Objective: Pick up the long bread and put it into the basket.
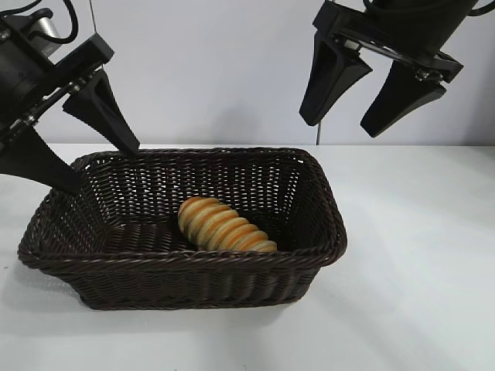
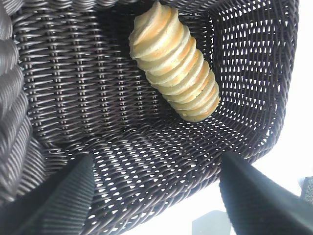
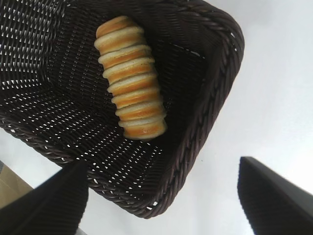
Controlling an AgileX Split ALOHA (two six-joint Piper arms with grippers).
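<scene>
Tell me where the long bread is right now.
In the exterior view the long bread lies inside the basket, on its floor right of centre, angled toward the near right corner. Neither open gripper touches it.

2 black arms. Left gripper (image 1: 97, 166): 2 matte black wedge fingers (image 1: 104, 108) tapering to blunt tips, black bracket with small screws. Right gripper (image 1: 343, 122): same tapered fingers (image 1: 332, 77); thin black cable hangs beside it.
</scene>
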